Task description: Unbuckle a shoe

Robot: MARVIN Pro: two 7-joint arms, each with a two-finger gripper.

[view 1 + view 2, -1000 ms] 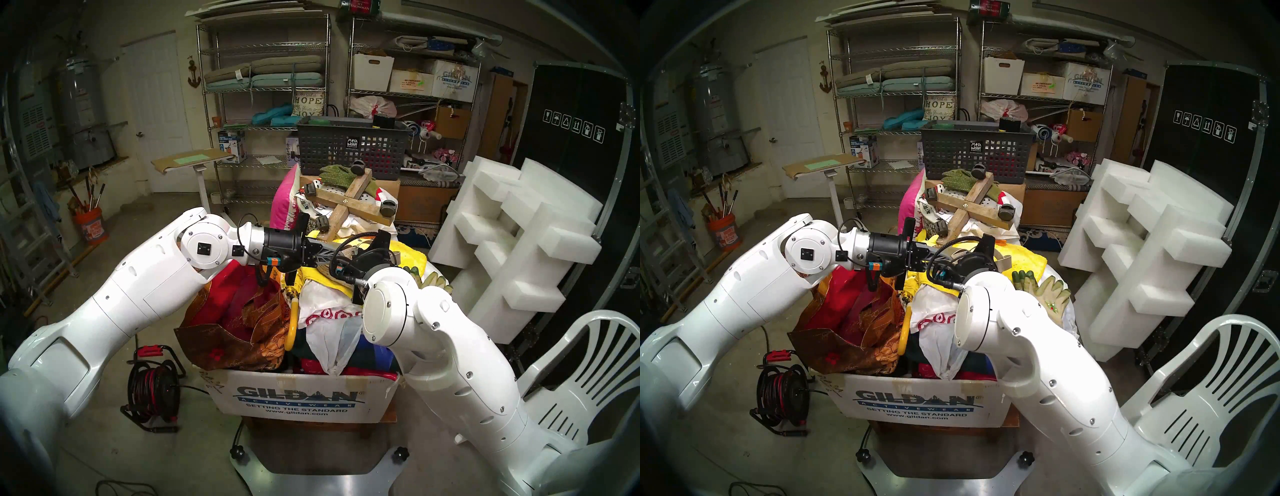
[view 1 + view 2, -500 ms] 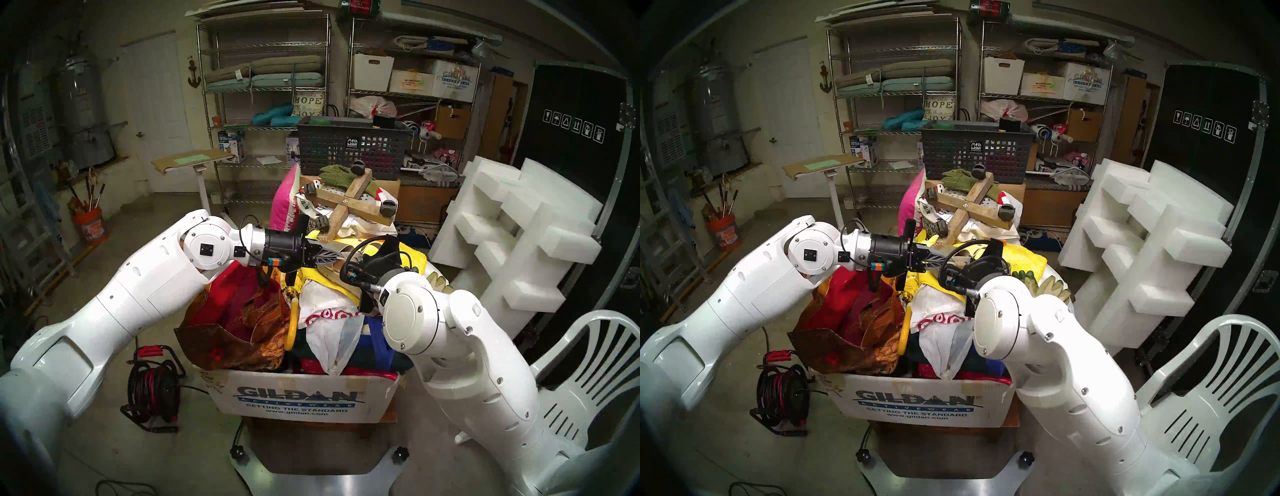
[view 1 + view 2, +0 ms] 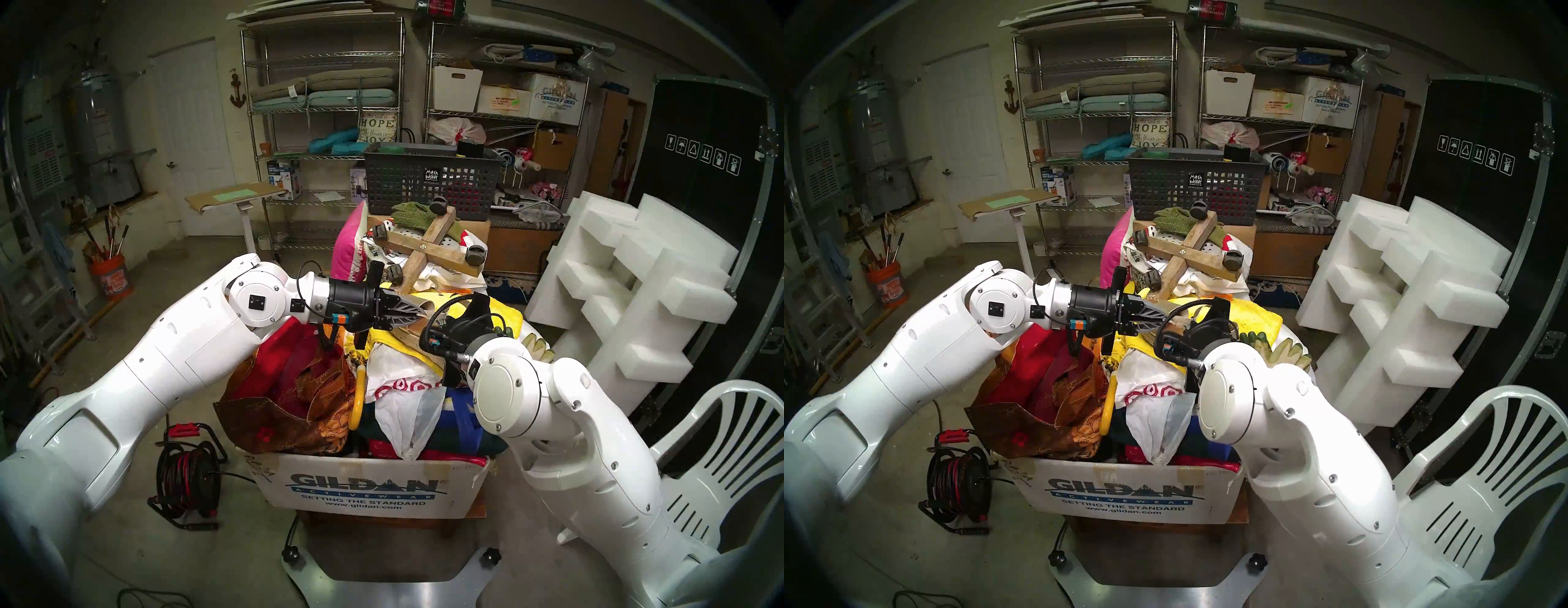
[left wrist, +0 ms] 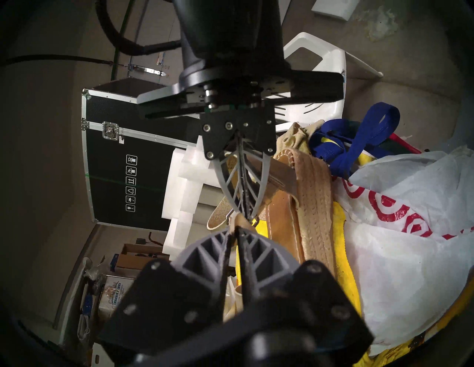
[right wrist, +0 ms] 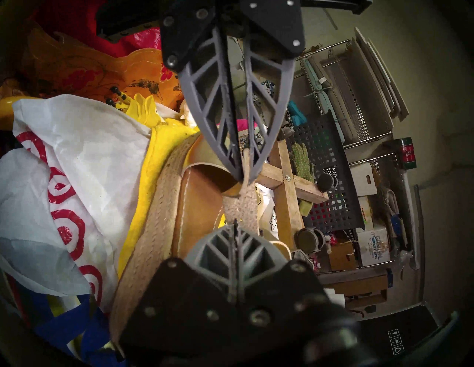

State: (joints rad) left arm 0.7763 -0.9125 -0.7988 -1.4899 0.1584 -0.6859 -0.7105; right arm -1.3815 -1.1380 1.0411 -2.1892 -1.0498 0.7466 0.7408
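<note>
The espadrille shoe (image 5: 200,205) lies on its side atop a pile, showing its jute sole (image 4: 315,205) and tan footbed (image 4: 279,230). Its thin ankle strap (image 5: 241,205) is stretched between my two grippers, which meet tip to tip. My left gripper (image 4: 233,238) is starting to open at one end of the strap. It also shows in the head view (image 3: 424,313) and the right wrist view (image 5: 242,176). My right gripper (image 5: 236,228) is shut on the strap at the small metal buckle (image 4: 229,216). In the head views its fingers are hidden behind its own wrist.
The pile fills a Gildan box (image 3: 365,488), with a white and red plastic bag (image 3: 403,386) and yellow cloth (image 4: 343,256) under the shoe. Tan gloves with green fingers (image 3: 1280,348) lie right of my right wrist. A wooden caster cross (image 3: 428,250) is behind, a white chair (image 3: 721,446) at right.
My right arm has swung its elbow out to the right and its wrist has shifted right. My left gripper has followed a little to the right. The right has closed on the strap, and the left is starting to open.
</note>
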